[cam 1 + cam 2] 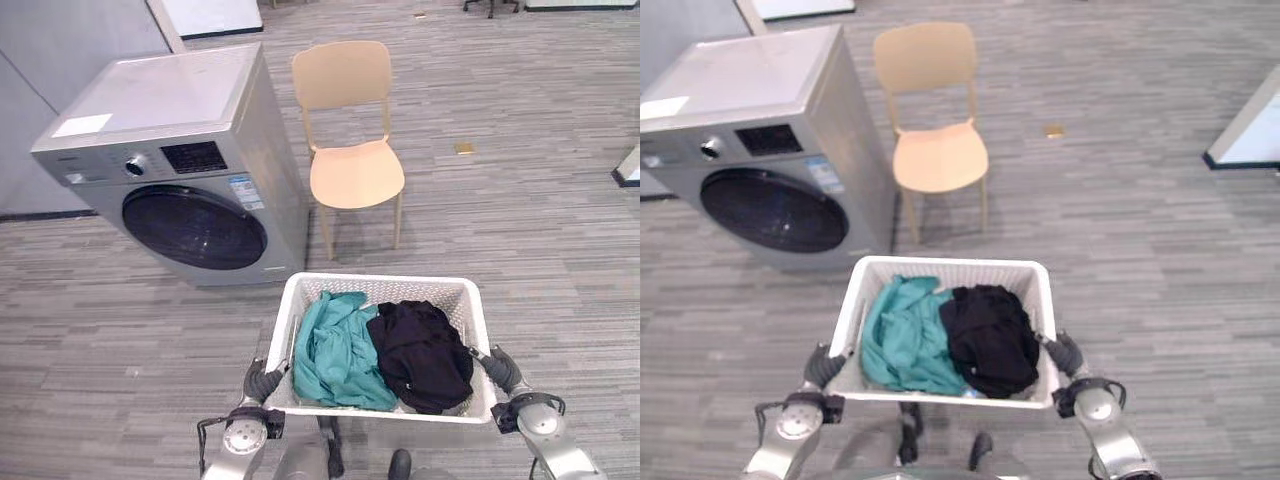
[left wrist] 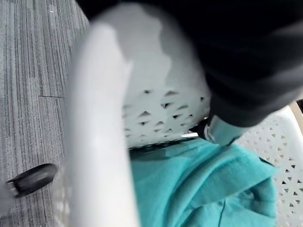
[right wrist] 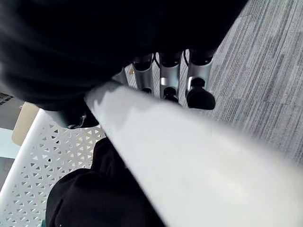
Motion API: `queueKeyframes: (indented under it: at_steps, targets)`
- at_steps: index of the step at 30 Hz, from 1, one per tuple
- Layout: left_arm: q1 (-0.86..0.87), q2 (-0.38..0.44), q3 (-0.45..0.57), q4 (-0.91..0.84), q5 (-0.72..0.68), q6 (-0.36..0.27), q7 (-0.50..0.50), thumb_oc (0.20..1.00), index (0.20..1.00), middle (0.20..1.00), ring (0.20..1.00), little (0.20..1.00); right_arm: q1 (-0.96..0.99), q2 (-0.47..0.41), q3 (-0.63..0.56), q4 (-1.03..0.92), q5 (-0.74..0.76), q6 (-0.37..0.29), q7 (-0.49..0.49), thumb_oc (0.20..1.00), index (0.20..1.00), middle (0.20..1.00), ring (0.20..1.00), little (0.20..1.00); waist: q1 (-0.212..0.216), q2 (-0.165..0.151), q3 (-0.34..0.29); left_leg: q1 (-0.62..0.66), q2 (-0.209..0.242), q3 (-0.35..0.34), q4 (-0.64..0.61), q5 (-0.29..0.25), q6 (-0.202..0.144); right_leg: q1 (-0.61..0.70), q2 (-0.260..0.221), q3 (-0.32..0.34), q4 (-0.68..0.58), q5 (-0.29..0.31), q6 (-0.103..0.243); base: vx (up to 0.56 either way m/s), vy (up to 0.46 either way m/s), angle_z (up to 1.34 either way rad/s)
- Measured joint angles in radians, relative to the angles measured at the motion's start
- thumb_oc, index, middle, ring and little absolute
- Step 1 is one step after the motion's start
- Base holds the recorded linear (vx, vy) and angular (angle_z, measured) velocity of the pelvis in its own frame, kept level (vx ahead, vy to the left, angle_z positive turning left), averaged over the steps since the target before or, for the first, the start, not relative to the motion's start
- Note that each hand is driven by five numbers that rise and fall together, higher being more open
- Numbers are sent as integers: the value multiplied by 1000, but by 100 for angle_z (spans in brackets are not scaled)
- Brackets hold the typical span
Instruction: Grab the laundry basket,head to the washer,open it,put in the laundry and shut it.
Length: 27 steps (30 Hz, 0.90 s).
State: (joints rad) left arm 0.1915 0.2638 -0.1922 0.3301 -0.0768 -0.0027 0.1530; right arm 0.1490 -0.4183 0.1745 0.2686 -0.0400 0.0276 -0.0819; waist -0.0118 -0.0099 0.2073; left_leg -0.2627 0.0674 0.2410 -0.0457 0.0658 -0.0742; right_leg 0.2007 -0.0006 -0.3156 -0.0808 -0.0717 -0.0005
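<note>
Grey floor w/ washer (image 1: 185, 165) ahead, both hands (left (image 1: 262, 381), right (image 1: 501, 369)) gripping basket (image 1: 379, 290) rims — light, stiff, clothes soft.

White basket rim (image 2: 102, 142) close up, perforated wall behind it, teal cloth (image 2: 199, 184) inside, dark hand cover (image 2: 246, 61) above, grey floor (image 2: 33, 85) beside.

White perforated laundry basket (image 1: 296, 312) with teal garment (image 1: 338, 352) at nine o'clock, black garment (image 1: 422, 352) at three. Silver-grey washer (image 1: 180, 130) with dark round door (image 1: 194, 228). Pale tan chair (image 1: 348, 130). Grey striped floor (image 1: 520, 210).
</note>
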Motion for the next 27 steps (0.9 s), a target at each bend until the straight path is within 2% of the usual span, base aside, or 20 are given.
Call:
queueKeyframes:
  at_steps: [1, 2, 3, 4, 5, 6, 7, 8, 9, 11, 13, 15, 17, 18, 21, 22, 24, 25, 26, 27]
  targets:
    - [1, 1, -1, 2, 0, 1, -1, 200, 200, 200, 200, 200, 6, -3, 5, 1, 0, 1, 0, 200, 200, 200, 200, 200, 4, 5, -1, -3, 6, -11, -20, 9, 11, 19, 2, 4, 0, -10, -13, 588, 98, -47]
    - [11, 1, -4, 3, 0, 5, -1, 200, 200, 200, 200, 200, 13, -3, 11, 6, 0, 1, -2, 200, 200, 200, 200, 200, 14, -1, 4, -33, 16, -4, -7, 21, 20, 57, 2, 11, 0, -28, -3, 605, 122, -59]
    - [22, 1, -14, 0, 1, 7, -3, 200, 200, 200, 200, 200, 50, -22, 19, -3, 1, 1, -3, 200, 200, 200, 200, 200, 1, 19, -8, 4, 0, 28, -11, -27, 79, 141, -5, 26, 6, -109, 58, 626, 214, -34]
    - [20, 17, -13, 1, 1, 10, -2, 200, 200, 200, 200, 200, 57, 3, 19, -2, 1, 2, -7, 200, 200, 200, 200, 200, -13, -27, -8, 25, -40, 34, -2, 76, 129, 158, -62, 26, 53, -140, 89, 903, 331, -20]
    - [2, 36, -13, -2, 0, 10, -2, 200, 200, 200, 200, 200, 55, 13, 18, -9, 1, 1, -7, 200, 200, 200, 200, 200, -7, -56, -1, 25, -62, 45, 51, 81, 128, 169, -98, 34, 74, -126, 93, 962, 410, -16]
    - [-10, 44, -6, 29, -2, 12, -8, 200, 200, 200, 200, 200, 45, 25, 32, -1, 0, 4, -5, 200, 200, 200, 200, 200, 15, -62, 5, 42, -66, 57, 143, 41, 168, 134, -148, 80, 253, -136, 103, 606, 301, -22]
    - [-8, 49, -4, 27, -3, 12, -11, 200, 200, 200, 200, 200, 55, 33, 31, -6, 0, 4, -6, 200, 200, 200, 200, 200, 17, -58, -2, 64, -70, 56, 132, 37, 173, 113, -159, 88, 315, -153, 111, 406, 237, -6]
    - [-33, 77, -6, 13, -3, 4, -12, 200, 200, 200, 200, 200, 51, 37, 32, -15, 0, 0, -5, 200, 200, 200, 200, 200, 15, -63, -3, 96, -89, 50, 113, -4, 176, 1, -179, 139, 529, -90, 113, 293, 161, 15]
    - [-39, 92, -5, 13, -3, 4, -13, 200, 200, 200, 200, 200, 38, 43, 33, -18, 0, 1, -2, 200, 200, 200, 200, 200, 16, -60, -4, 121, -99, 47, 82, 21, 176, -80, -204, 153, 691, -74, 122, 275, 134, 26]
    - [-65, 102, -1, 1, -6, 4, -11, 200, 200, 200, 200, 200, 28, 46, 32, -26, -1, 0, -2, 200, 200, 200, 200, 200, 14, -61, -5, 169, -121, 32, 30, 2, 194, -183, -229, 165, 758, -132, 133, 318, 103, 12]
    - [-75, 99, 5, 2, -30, 4, -3, 200, 200, 200, 200, 200, -6, 44, 32, -22, -2, 0, 0, 200, 200, 200, 200, 200, 10, -41, 7, 222, -122, 28, -13, -11, 208, -293, -229, 151, 745, -188, 123, 310, 50, -11]
    - [-69, 97, 7, -1, -35, 3, -1, 200, 200, 200, 200, 200, -29, 39, 32, -21, -3, 2, 2, 200, 200, 200, 200, 200, -2, -23, 18, 278, -118, 37, -35, -14, 186, -371, -223, 98, 595, -189, 120, 380, -21, 4]
    - [-51, 85, 27, 0, -35, -6, -1, 200, 200, 200, 200, 200, -25, 33, 51, -18, -3, 1, 2, 200, 200, 200, 200, 200, -13, -19, 17, 316, -119, 44, -34, -82, 181, -475, -216, 65, 437, -133, 120, 373, -60, -2]
    - [-31, 78, 23, 12, -35, 0, -11, 200, 200, 200, 200, 200, -12, 35, 51, -2, -3, 11, 9, 200, 200, 200, 200, 200, -23, -15, 21, 386, -120, 41, -33, -115, 153, -521, -186, 62, 121, 30, 132, 398, -117, 3]
    - [-22, 58, 21, 28, -34, -1, -16, 200, 200, 200, 200, 200, 2, 36, 35, -2, -22, 11, 17, 200, 200, 200, 200, 200, -42, -22, 16, 471, -116, -14, -17, -203, 104, -513, -192, 65, 40, 88, 142, 532, -187, 44]
    - [-24, 44, 20, 31, -33, 1, -16, 200, 200, 200, 200, 200, 0, 30, 31, 2, -28, 11, 20, 200, 200, 200, 200, 200, -40, -11, 18, 491, -102, -32, -15, -216, 94, -493, -182, 74, 55, 169, 124, 295, -190, 47]
    - [-41, 23, 5, 38, -28, 6, -11, 200, 200, 200, 200, 200, -4, 22, 13, 20, -28, 11, 16, 200, 200, 200, 200, 200, -50, 24, 28, 491, -51, -82, 45, -228, 76, -468, -151, 101, 113, 209, 117, 189, -214, 92]
    - [-62, 29, -12, 42, -26, 7, -12, 200, 200, 200, 200, 200, 9, 18, -6, 19, -27, 8, 21, 200, 200, 200, 200, 200, -65, 1, 30, 464, -50, -94, 162, -216, 51, -428, -158, 99, 130, 289, 36, 154, -221, 113]
    - [-62, 17, -17, 47, -26, 6, -12, 200, 200, 200, 200, 200, 2, 1, -8, 19, -27, -1, 21, 200, 200, 200, 200, 200, -60, 11, 31, 453, -29, -82, 216, -215, 49, -410, -149, 85, 139, 288, -2, 219, -277, 80]
    - [-62, 12, -20, 41, -27, 4, -5, 200, 200, 200, 200, 200, -11, -7, -10, 22, -27, -4, 22, 200, 200, 200, 200, 200, -48, 19, 32, 407, 5, -83, 332, -209, 23, -402, -134, 67, 156, 263, -23, 48, -60, 12]
